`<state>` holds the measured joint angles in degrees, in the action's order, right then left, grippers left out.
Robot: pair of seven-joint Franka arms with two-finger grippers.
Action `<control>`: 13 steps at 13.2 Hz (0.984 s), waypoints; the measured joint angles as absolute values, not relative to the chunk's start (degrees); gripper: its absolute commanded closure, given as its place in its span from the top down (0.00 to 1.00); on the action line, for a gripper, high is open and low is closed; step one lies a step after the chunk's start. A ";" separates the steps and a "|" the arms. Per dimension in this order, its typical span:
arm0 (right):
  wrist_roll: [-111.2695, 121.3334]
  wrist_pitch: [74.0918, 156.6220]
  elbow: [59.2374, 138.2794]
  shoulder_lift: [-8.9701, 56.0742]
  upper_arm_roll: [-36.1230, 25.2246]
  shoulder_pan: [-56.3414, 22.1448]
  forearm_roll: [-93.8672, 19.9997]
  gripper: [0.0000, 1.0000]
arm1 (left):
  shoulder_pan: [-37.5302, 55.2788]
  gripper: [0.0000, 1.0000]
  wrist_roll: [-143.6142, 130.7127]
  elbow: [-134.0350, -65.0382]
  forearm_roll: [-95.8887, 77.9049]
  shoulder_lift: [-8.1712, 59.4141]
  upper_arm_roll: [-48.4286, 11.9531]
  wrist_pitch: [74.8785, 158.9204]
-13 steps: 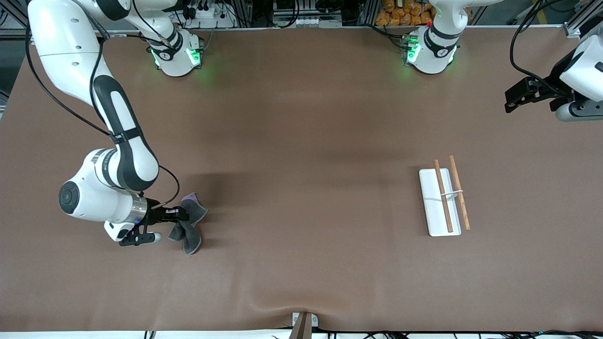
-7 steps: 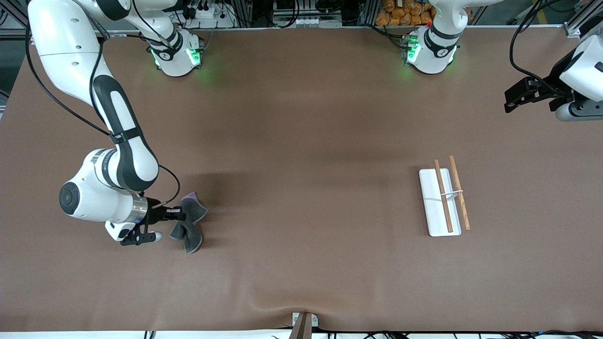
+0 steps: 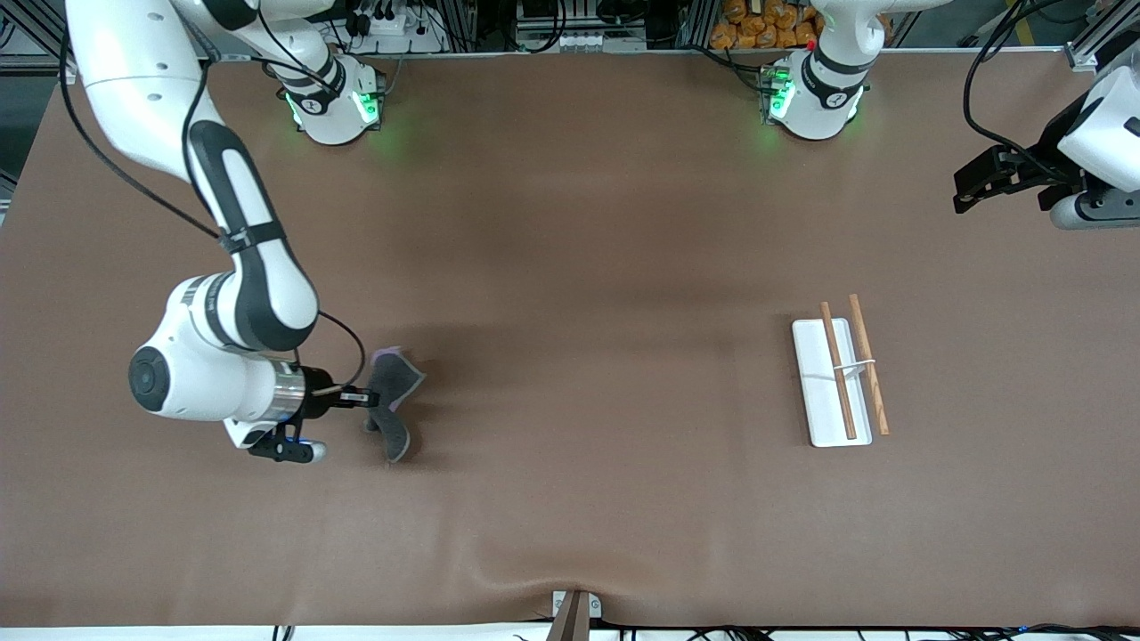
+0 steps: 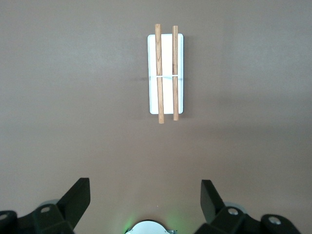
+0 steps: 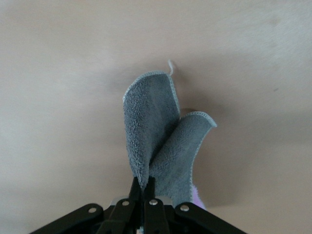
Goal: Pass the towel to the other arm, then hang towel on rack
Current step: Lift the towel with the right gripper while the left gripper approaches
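One step was done: your right gripper (image 3: 361, 399) had pinched the towel (image 3: 393, 402) and held it over the table's right-arm end. Your left gripper (image 4: 145, 200) waited spread wide, well apart; handover and the rack (image 3: 842, 371) remained.

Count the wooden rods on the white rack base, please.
2. Both wooden rods lie side by side above the white rack base, toward the left arm's end; none appears hidden.

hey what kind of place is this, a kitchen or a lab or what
Most likely a robotics lab: two arms bolted to a brown-covered table, the right hand holding a towel, the left hand waiting, a small towel rack set out.
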<state>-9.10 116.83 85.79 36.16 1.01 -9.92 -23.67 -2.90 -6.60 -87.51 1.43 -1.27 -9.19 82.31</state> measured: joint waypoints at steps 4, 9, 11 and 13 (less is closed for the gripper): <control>-25.40 116.69 83.34 35.49 4.95 -10.93 -24.72 0.00 | -2.90 1.00 -6.60 -87.69 1.43 -1.27 -9.19 82.31; -46.49 116.68 78.67 35.01 9.30 -11.36 -30.98 0.00 | -2.91 1.00 -6.60 -88.07 1.43 -1.27 -9.18 82.31; -53.74 116.90 76.96 35.01 9.56 -12.94 -32.36 0.00 | -2.91 1.00 -6.60 -88.44 1.43 -1.27 -9.18 82.31; -60.08 118.80 75.66 35.01 9.60 -15.11 -32.83 0.00 | -2.89 1.00 -6.60 -88.88 1.43 -0.99 -9.19 82.34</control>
<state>-60.08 118.80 75.66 35.01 9.60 -15.11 -32.83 -2.89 -6.60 -88.88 1.43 -0.99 -9.19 82.34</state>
